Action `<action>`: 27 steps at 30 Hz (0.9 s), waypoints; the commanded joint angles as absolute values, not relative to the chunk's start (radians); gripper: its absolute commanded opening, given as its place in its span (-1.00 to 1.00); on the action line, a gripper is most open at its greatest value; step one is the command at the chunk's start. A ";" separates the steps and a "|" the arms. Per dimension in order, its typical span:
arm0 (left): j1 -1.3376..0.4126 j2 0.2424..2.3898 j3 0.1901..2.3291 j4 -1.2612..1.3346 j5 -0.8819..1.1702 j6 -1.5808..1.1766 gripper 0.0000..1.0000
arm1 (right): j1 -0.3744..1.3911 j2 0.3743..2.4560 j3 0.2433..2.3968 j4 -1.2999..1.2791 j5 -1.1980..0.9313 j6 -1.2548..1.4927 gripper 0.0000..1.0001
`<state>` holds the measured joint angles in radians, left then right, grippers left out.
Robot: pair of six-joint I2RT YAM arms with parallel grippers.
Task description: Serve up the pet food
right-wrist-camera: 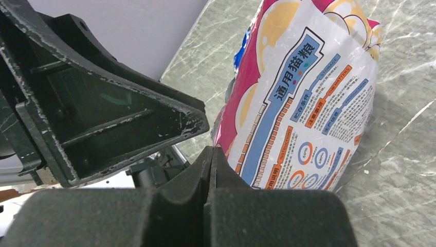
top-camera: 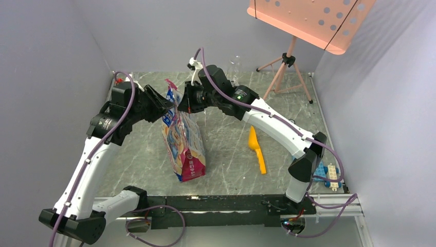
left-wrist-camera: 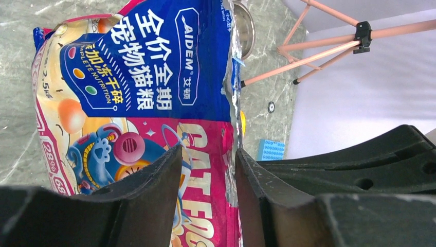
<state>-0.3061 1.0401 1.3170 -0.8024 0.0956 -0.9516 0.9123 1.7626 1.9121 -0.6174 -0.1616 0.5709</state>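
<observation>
The cat food bag (top-camera: pixel 185 146) stands upright near the middle of the tabletop (top-camera: pixel 226 175) with both arms at its top, probably to pull its mouth apart. The left claw (left-wrist-camera: pixel 208 154) is half wide, with the bag's top edge in its gap. The right claw (right-wrist-camera: pixel 211 153) is pressed together at the top edge; I cannot tell whether it has caught any film. No pet food shows; presumably it is inside the bag. The yellow scoop (top-camera: pixel 257 149) lies toward the right edge.

A printed bag (top-camera: pixel 184 146) stands leaning on the marble table (top-camera: pixel 231 172). Right of the bag lies a yellow scoop (top-camera: pixel 256 149), and farther right are blue toy blocks (top-camera: pixel 325 174). Behind the bag are a metal bowl (left-wrist-camera: pixel 247 28) and a pink tripod (top-camera: pixel 285 67) carrying a perforated board (top-camera: pixel 308 20).
</observation>
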 commanded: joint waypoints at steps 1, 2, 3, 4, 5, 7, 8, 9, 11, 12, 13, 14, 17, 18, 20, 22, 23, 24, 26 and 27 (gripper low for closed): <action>-0.301 1.056 1.330 -0.745 0.103 -0.961 -0.06 | 0.908 1.763 1.956 -0.600 -0.172 0.566 -1.00; -0.301 1.059 1.330 -0.742 0.104 -0.960 -0.04 | 0.908 1.765 1.956 -0.601 -0.173 0.566 -1.00; -0.301 1.062 1.329 -0.739 0.107 -0.959 0.00 | 0.908 1.765 1.956 -0.602 -0.175 0.565 -1.00; -0.301 1.064 1.327 -0.736 0.111 -0.957 0.04 | 0.909 1.768 1.957 -0.604 -0.175 0.563 -1.00; -0.301 1.067 1.325 -0.735 0.112 -0.957 0.07 | 0.908 1.769 1.960 -0.605 -0.176 0.563 -1.00; -0.301 1.072 1.321 -0.738 0.110 -0.957 0.03 | 0.909 1.771 1.962 -0.607 -0.178 0.561 -1.00; -0.301 1.075 1.319 -0.739 0.107 -0.955 -0.01 | 0.909 1.771 1.961 -0.606 -0.179 0.561 -1.00; -0.301 1.078 1.319 -0.741 0.103 -0.953 -0.03 | 0.908 1.771 1.961 -0.606 -0.179 0.561 -1.00; -0.301 1.084 1.317 -0.739 0.096 -0.946 -0.12 | 0.909 1.772 1.962 -0.609 -0.179 0.560 -1.00; -0.301 1.086 1.316 -0.738 0.094 -0.942 -0.18 | 0.908 1.771 1.962 -0.610 -0.177 0.560 -1.00; -0.301 1.090 1.317 -0.740 0.091 -0.937 -0.23 | 0.908 1.772 1.962 -0.610 -0.176 0.560 -1.00; -0.300 1.095 1.316 -0.741 0.094 -0.932 -0.27 | 0.908 1.771 1.962 -0.611 -0.174 0.560 -1.00; -0.301 1.111 1.322 -0.759 0.089 -0.916 -0.42 | 0.909 1.772 1.963 -0.617 -0.161 0.559 -1.00; -0.301 1.117 1.328 -0.770 0.084 -0.908 -0.45 | 0.908 1.772 1.963 -0.619 -0.153 0.558 -1.00; -0.301 1.126 1.341 -0.801 0.063 -0.891 -0.47 | 0.909 1.773 1.963 -0.623 -0.138 0.557 -1.00; -0.302 1.134 1.350 -0.819 0.051 -0.869 -0.48 | 0.910 1.776 1.965 -0.629 -0.116 0.555 -1.00; -0.302 1.140 1.355 -0.827 0.046 -0.860 -0.49 | 0.909 1.780 1.968 -0.635 -0.107 0.553 -1.00; -0.302 1.143 1.359 -0.830 0.045 -0.849 -0.49 | 0.910 1.783 1.975 -0.642 -0.096 0.550 -1.00; -0.301 1.153 1.368 -0.835 0.046 -0.832 -0.48 | 0.915 1.799 1.998 -0.664 -0.071 0.541 -1.00; -0.301 1.158 1.374 -0.837 0.052 -0.826 -0.48 | 0.917 1.809 2.011 -0.674 -0.060 0.536 -1.00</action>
